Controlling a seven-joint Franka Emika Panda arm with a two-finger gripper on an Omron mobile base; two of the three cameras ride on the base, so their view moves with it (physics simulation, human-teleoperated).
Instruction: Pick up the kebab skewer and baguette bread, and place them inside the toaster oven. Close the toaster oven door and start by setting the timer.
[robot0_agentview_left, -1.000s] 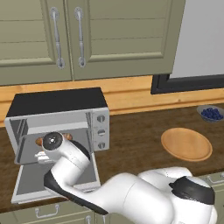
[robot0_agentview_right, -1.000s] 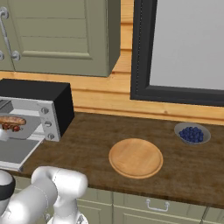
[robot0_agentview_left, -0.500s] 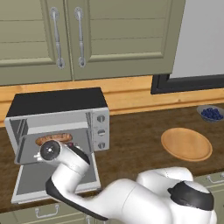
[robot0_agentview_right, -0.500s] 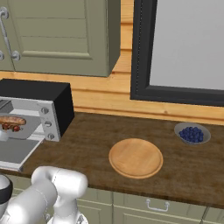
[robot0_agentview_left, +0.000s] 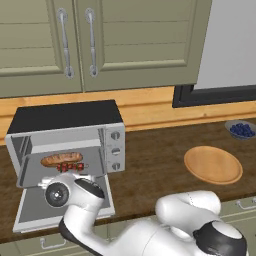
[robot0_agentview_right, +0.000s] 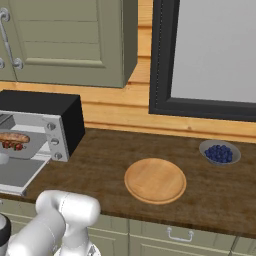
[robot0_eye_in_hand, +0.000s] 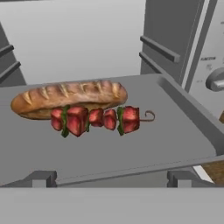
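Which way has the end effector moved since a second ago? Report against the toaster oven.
Yes: it backed out of the toaster oven toward the open door.

Both base views overlook the toaster oven (robot0_agentview_left: 67, 145); the hand view peers closely inside it

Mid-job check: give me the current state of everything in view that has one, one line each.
toaster oven: open, food inside.
toaster oven door: dropped down flat, not closed.
baguette bread: lying on the oven tray.
kebab skewer: lying on the tray, against the front of the baguette.
gripper: open, empty, in front of the oven mouth.
wooden plate: bare, on the counter.
bowl: holds blueberries.
cabinet doors: shut.
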